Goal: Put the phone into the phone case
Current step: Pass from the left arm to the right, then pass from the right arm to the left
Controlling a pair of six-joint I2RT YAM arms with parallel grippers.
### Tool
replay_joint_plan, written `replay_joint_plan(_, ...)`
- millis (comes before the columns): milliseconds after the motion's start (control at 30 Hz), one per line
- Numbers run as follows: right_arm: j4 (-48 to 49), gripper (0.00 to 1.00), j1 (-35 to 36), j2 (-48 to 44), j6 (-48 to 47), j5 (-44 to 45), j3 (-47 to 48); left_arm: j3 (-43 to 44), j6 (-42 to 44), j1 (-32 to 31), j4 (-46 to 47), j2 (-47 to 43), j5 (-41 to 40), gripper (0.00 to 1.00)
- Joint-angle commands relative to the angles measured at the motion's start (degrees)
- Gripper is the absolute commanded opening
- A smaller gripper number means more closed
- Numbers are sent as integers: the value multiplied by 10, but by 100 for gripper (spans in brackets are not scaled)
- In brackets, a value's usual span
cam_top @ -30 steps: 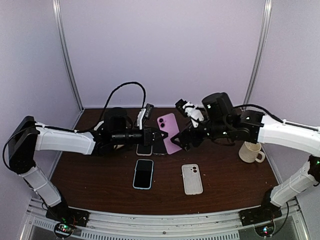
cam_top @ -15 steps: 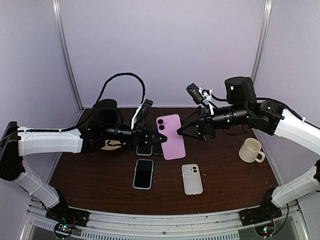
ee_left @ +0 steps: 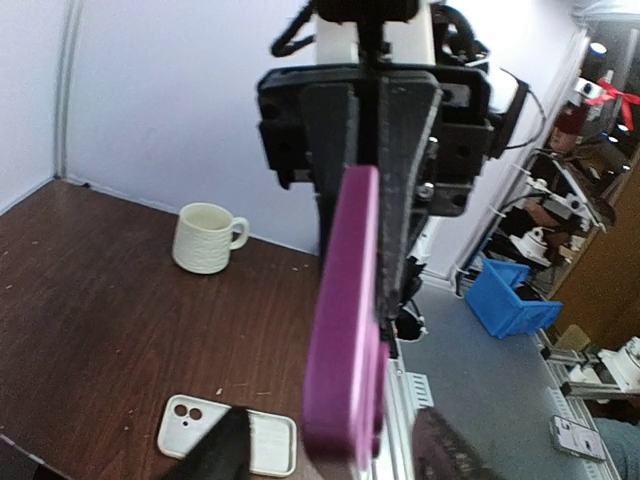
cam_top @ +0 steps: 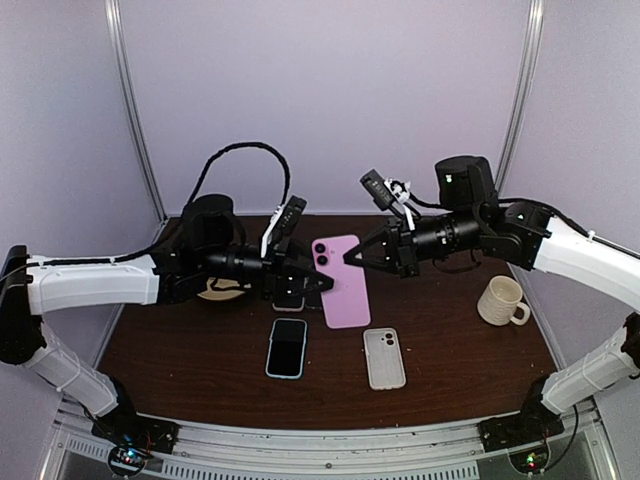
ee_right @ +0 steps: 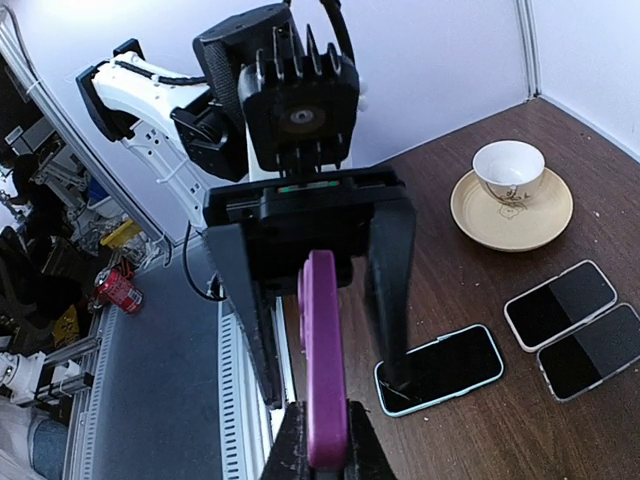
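Observation:
A pink phone (cam_top: pixel 342 282) hangs in the air over the middle of the table, its back with two camera lenses facing the top camera. My right gripper (cam_top: pixel 353 257) is shut on its upper right edge; in the right wrist view the phone (ee_right: pixel 322 360) stands edge-on between the pinching gripper (ee_right: pixel 322 445). My left gripper (cam_top: pixel 312 283) stands open around the phone's left edge, its fingers apart on either side of the phone (ee_left: pixel 345 320). A white phone case (cam_top: pixel 384 357) lies open side up on the table below, also visible as the white phone case (ee_left: pixel 200 425).
A phone with a light blue rim (cam_top: pixel 287 348) lies screen up left of the case. Two more phones (cam_top: pixel 300 298) lie behind it under the left gripper. A cream mug (cam_top: pixel 500 300) stands at the right, a cup and saucer (ee_right: pixel 510 195) at the back left.
The right gripper has shut on the pink phone and the left gripper has opened off it. Both arms rose from the table and the phone now hangs from the right gripper.

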Motion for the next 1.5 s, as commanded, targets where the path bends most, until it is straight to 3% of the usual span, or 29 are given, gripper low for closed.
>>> replay_joint_plan(0,18,0,0,-17,53,92,11,43,52,-2,-105,-20,-144,97)
replay_joint_plan(200,29,0,21,-38,265,413,-14,81,127,-44,-193,-19,-311,98)
replay_joint_plan(333,-17,0,67,-30,293,582,0,112,149,-60,-204,4,-367,98)
replay_joint_plan(700,2,0,101,-14,308,641,2,216,140,-57,-243,121,-328,98)
replay_joint_plan(933,7,0,108,-7,303,642,6,205,82,-53,-150,144,-258,98)
replay_joint_plan(1100,10,0,108,-9,298,644,3,188,-9,-26,-58,176,-181,97)
replay_joint_plan(1267,16,0,108,-7,298,640,1,224,15,-27,-109,199,-212,97)
replay_joint_plan(1467,17,0,108,-5,300,642,-3,216,21,-30,-91,199,-208,97)
